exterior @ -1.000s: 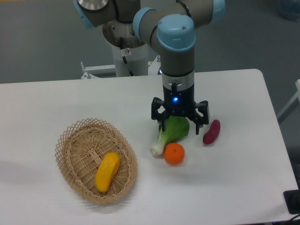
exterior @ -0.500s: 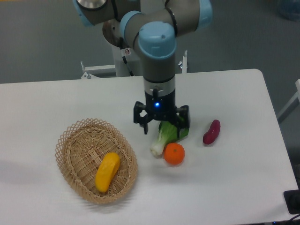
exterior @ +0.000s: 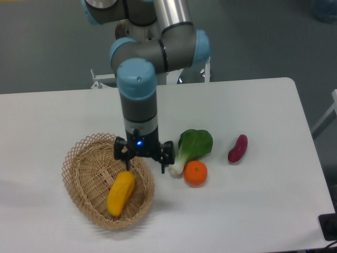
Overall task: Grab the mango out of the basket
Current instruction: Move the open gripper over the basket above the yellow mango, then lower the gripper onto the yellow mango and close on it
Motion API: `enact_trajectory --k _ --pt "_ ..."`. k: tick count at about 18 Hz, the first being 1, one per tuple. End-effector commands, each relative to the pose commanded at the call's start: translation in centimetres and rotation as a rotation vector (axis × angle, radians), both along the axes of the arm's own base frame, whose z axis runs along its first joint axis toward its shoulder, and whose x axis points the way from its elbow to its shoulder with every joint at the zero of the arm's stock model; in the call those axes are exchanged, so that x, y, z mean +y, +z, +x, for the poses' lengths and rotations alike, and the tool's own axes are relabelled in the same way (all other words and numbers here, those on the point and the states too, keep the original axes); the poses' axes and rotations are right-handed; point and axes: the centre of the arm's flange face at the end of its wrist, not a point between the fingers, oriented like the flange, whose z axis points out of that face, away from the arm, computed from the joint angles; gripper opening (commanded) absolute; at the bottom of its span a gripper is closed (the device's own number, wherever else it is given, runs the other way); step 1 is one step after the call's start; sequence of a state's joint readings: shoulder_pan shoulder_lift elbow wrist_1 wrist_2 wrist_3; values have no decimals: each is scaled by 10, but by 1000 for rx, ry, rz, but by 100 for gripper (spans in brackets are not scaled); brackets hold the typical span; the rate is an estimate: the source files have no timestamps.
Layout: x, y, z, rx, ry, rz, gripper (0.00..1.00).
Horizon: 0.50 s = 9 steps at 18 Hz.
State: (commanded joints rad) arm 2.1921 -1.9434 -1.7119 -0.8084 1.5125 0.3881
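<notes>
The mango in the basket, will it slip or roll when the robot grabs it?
The mango looks smooth, so it may slip a little. It is long and lies flat in the basket, so it probably won't roll far. The gripper is open above it.

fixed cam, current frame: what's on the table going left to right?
Oval tan woven wicker basket holding the elongated yellow-orange mango → black two-finger claw, open, over the basket's right rim → green leafy bok choy → small round orange → purple-red oblong vegetable.
</notes>
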Motion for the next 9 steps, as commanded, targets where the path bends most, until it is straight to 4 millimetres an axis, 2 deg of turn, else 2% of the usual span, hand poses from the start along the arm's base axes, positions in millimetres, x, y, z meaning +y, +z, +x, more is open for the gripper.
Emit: enact_trajectory --k 2,5,9 --pt "8 -17 14 -17 -25 -22 100" --pt "12 -17 18 -15 -33 -16 100" --pt "20 -32 27 -25 -54 -35 100"
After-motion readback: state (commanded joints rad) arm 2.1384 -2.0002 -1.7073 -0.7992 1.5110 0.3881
